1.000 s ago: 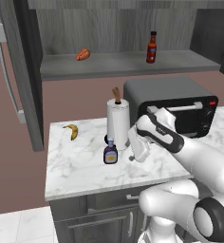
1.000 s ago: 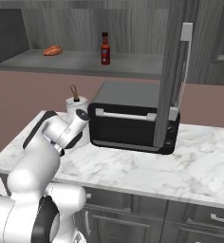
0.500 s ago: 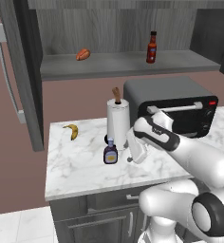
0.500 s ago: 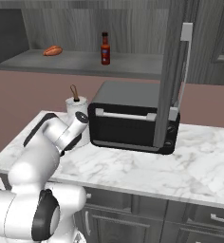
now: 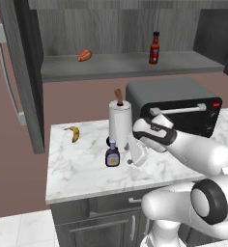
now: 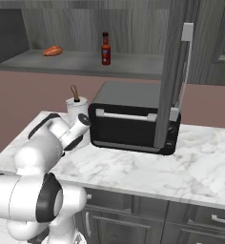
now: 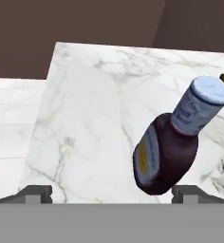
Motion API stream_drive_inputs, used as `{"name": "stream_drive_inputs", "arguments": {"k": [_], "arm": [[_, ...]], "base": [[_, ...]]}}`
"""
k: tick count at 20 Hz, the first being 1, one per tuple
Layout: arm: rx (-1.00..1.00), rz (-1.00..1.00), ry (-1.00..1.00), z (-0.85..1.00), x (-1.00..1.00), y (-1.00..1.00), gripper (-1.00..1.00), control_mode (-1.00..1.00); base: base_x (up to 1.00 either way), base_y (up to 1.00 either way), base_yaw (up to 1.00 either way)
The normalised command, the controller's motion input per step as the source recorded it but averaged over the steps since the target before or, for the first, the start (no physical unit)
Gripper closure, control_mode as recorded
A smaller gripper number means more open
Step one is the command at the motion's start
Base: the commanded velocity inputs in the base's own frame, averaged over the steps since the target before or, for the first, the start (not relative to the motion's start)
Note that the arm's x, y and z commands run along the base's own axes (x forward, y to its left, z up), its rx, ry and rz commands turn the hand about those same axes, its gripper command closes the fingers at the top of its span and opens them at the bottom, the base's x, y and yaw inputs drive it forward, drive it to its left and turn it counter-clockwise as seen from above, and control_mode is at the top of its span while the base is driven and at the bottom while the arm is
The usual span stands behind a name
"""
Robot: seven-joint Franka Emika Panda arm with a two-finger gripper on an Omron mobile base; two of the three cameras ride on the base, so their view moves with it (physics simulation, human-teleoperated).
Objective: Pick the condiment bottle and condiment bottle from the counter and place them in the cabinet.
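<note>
The squat dark-purple condiment bottle (image 5: 112, 156) with a pale-blue cap stands on the marble counter (image 5: 82, 169), in front of the paper-towel roll. My gripper (image 5: 135, 160) hangs open just to its right, tilted over and pointing left toward the bottle. In the hand view the bottle (image 7: 168, 152) lies ahead of the wide-apart fingertips (image 7: 36, 193), close to the right one; my gripper (image 7: 112, 194) holds nothing. The slim red condiment bottle (image 5: 155, 48) (image 6: 105, 48) stands on the shelf of the open cabinet (image 5: 125, 65).
A white paper-towel roll (image 5: 120, 123) and a black toaster oven (image 5: 181, 103) stand right behind the hand. A banana (image 5: 73, 133) lies at the counter's back left. An orange item (image 5: 84, 55) rests on the shelf. The cabinet door (image 5: 19, 72) stands open at the left.
My hand has come down and to the left, closer to the purple bottle. Its jaws stay open and the bottles have not moved.
</note>
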Motion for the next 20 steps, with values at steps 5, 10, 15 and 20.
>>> {"name": "stream_drive_inputs", "arguments": {"k": [5, 10, 15, 20], "arm": [[0.02, 0.03, 0.0, -0.07, 0.25, 0.04, -1.0, -1.0], [0.03, 0.04, 0.0, -0.07, 0.21, 0.07, -1.0, -1.0], [0.02, 0.03, 0.0, -0.15, 0.15, 0.12, -1.0, -1.0], [0.03, 0.01, 0.0, -0.18, 0.14, 0.16, -1.0, -1.0]], "base": [[0.0, 0.0, 0.0], [0.0, 0.0, 0.0], [0.0, 0.0, 0.0], [0.0, 0.0, 0.0]]}}
